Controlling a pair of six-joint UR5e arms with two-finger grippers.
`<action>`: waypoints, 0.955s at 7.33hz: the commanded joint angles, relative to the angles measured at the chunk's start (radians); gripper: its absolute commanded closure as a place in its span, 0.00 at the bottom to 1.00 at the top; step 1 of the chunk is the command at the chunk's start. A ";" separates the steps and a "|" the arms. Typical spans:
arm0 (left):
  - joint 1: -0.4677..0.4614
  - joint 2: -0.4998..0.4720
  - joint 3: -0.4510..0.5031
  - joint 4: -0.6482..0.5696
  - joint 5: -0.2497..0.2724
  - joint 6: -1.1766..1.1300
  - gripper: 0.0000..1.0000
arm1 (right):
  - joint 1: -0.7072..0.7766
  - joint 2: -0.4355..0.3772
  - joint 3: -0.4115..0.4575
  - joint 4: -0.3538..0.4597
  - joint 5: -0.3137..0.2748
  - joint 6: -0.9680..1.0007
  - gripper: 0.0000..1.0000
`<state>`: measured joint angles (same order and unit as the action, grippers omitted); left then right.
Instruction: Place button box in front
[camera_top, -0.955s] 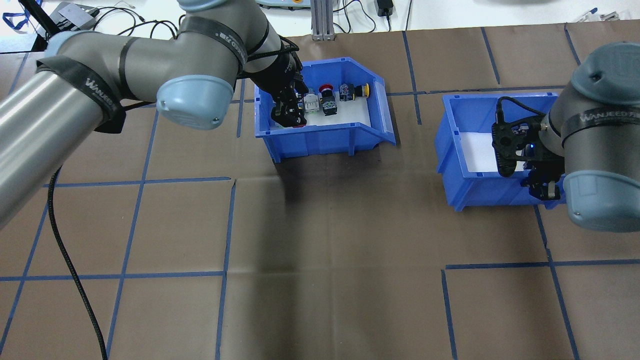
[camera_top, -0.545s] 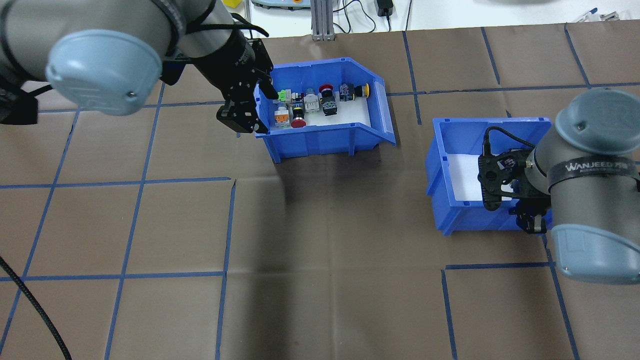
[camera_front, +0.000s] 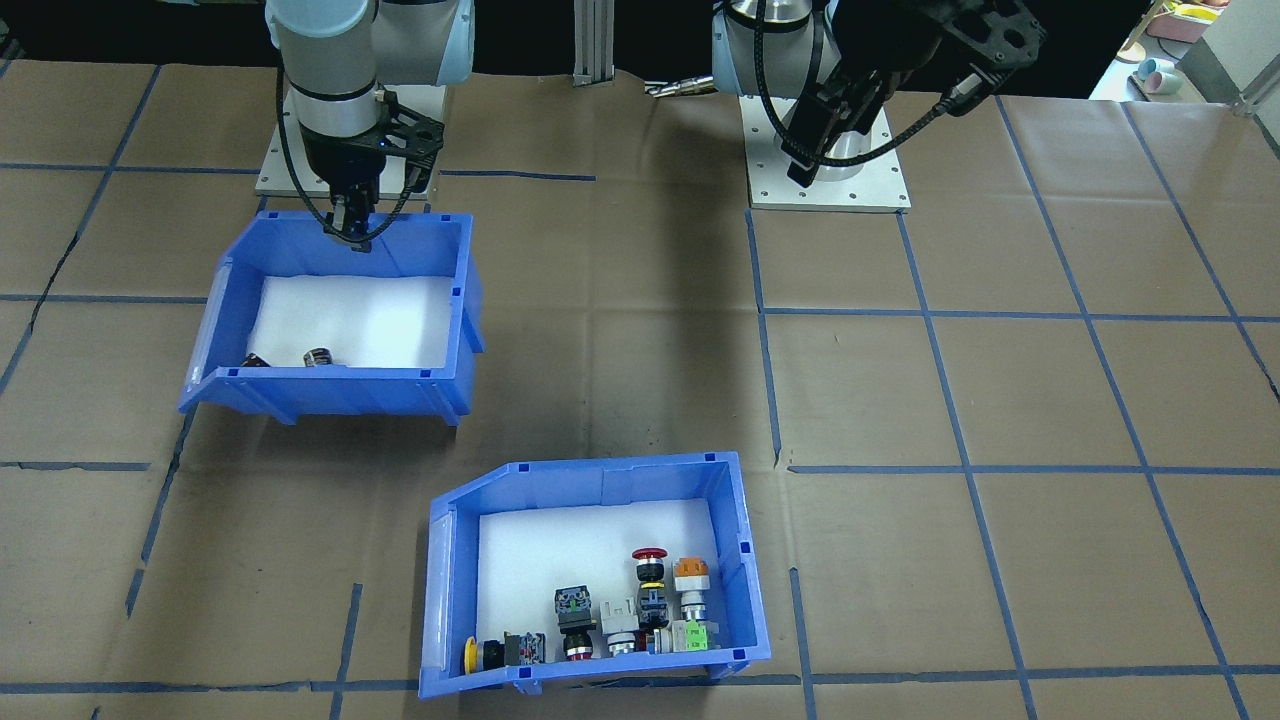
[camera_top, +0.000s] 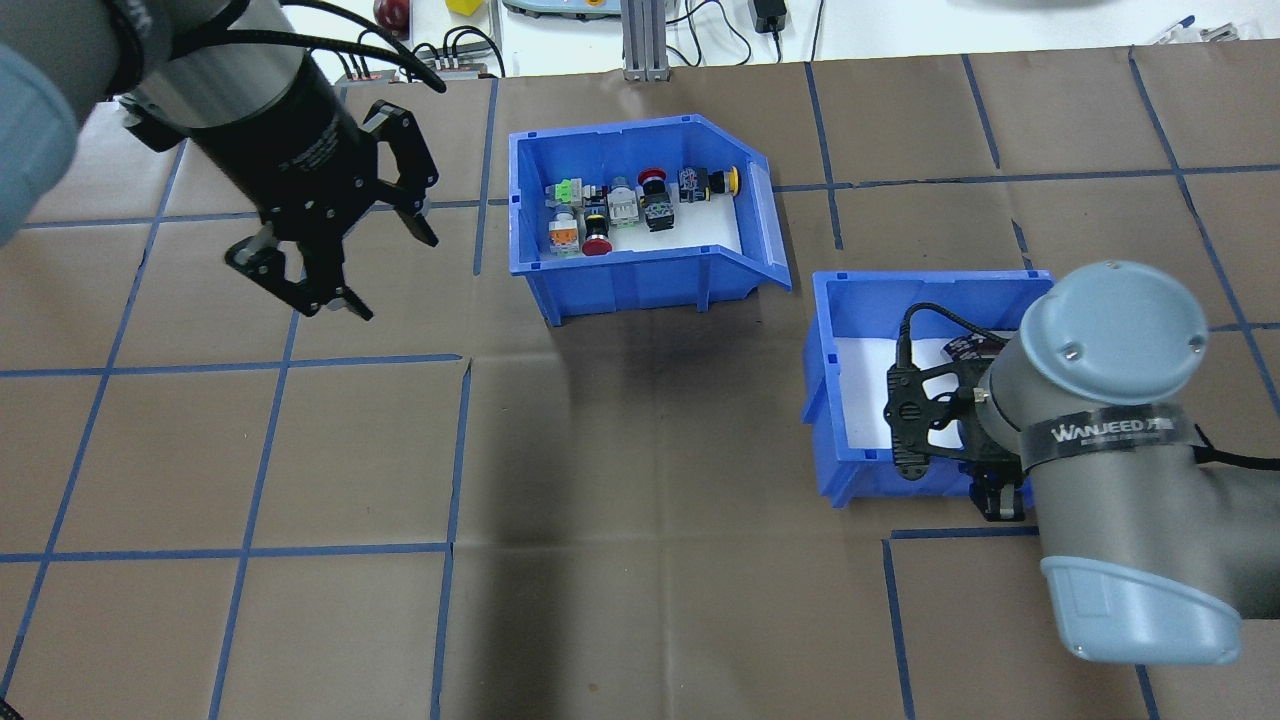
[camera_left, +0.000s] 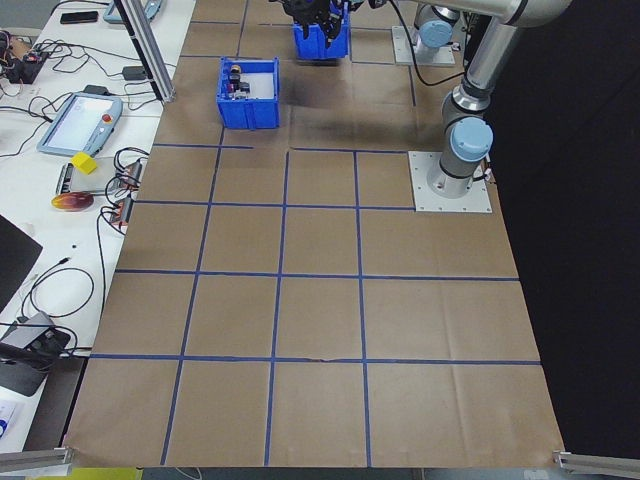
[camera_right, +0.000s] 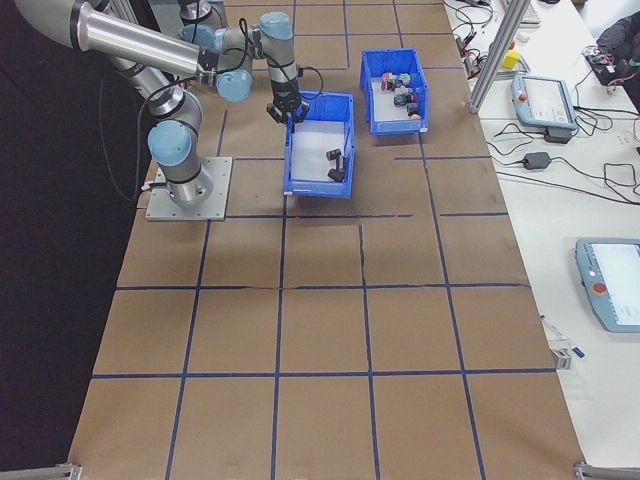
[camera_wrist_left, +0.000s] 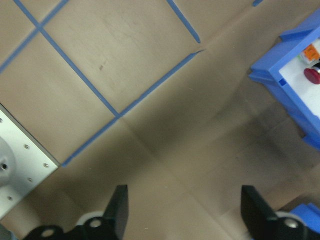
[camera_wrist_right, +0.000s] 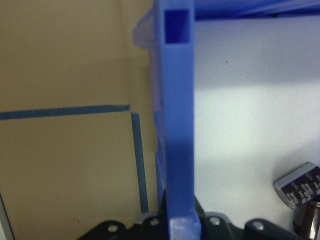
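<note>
Blue button box (camera_top: 640, 215) resting on the brown paper table cover (camera_top: 650, 560), push-button switches (camera_top: 620, 205) on its white foam floor. Left gripper (camera_top: 345, 255) well apart from the button box, jaws spread, holding nothing. Right gripper (camera_front: 350, 232) clamped on the near wall of the second blue bin (camera_top: 870, 320) beside the button box.

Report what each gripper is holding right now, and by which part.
The left gripper is open and holds nothing. The right gripper is shut on the second blue bin, pinching its near wall at the rim. The button box is untouched.
</note>
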<state>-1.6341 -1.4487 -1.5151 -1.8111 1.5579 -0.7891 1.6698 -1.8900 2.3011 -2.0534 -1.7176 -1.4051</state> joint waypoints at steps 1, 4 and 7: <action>0.003 0.063 -0.029 -0.027 0.016 0.414 0.00 | 0.140 0.006 -0.002 -0.010 -0.001 0.168 0.91; 0.007 0.036 -0.036 0.031 0.007 0.803 0.00 | 0.281 0.075 -0.009 -0.101 -0.007 0.302 0.91; 0.007 0.004 -0.037 0.125 0.013 0.881 0.00 | 0.427 0.231 -0.089 -0.126 -0.042 0.409 0.90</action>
<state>-1.6277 -1.4364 -1.5512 -1.7036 1.5664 0.0768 2.0350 -1.7308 2.2493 -2.1741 -1.7343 -1.0428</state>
